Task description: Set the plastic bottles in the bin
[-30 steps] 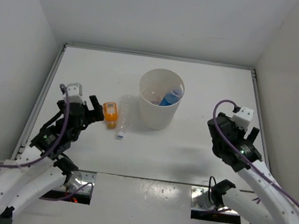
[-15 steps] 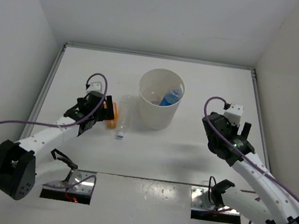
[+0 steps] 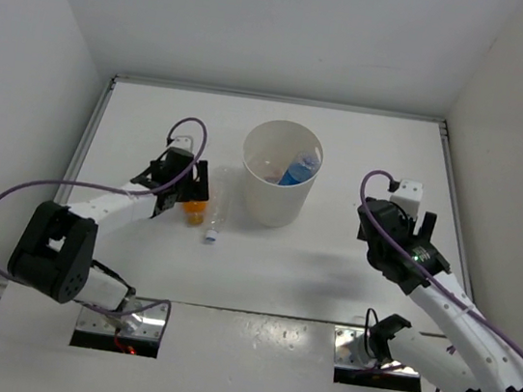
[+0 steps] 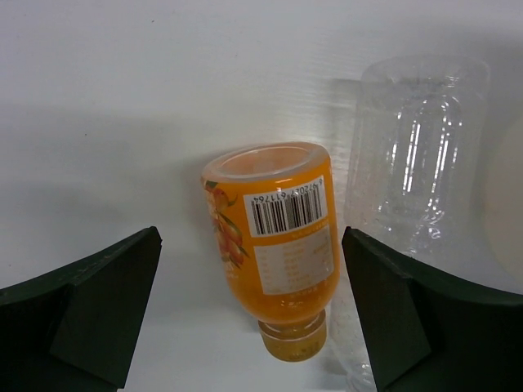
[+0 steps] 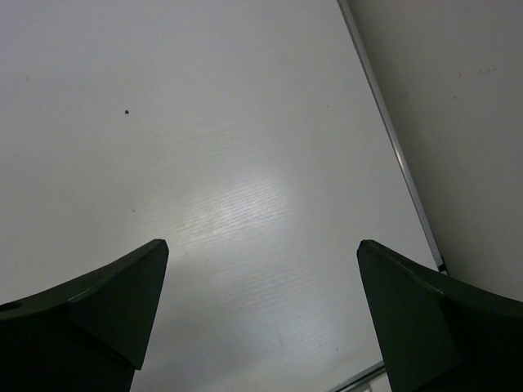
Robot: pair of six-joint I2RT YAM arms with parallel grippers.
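As the left gripper [image 4: 252, 237] hangs wide open over the orange bottle [image 4: 274, 261] left of the bin [image 3: 272, 205], closing could knock the adjacent clear bottle [image 4: 417, 155] rolling

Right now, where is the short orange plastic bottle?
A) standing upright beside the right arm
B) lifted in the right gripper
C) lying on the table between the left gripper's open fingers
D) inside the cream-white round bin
C: the left wrist view shows the short orange plastic bottle lying on its side on the white table. It sits between the spread fingers of the left gripper, and neither finger touches it.
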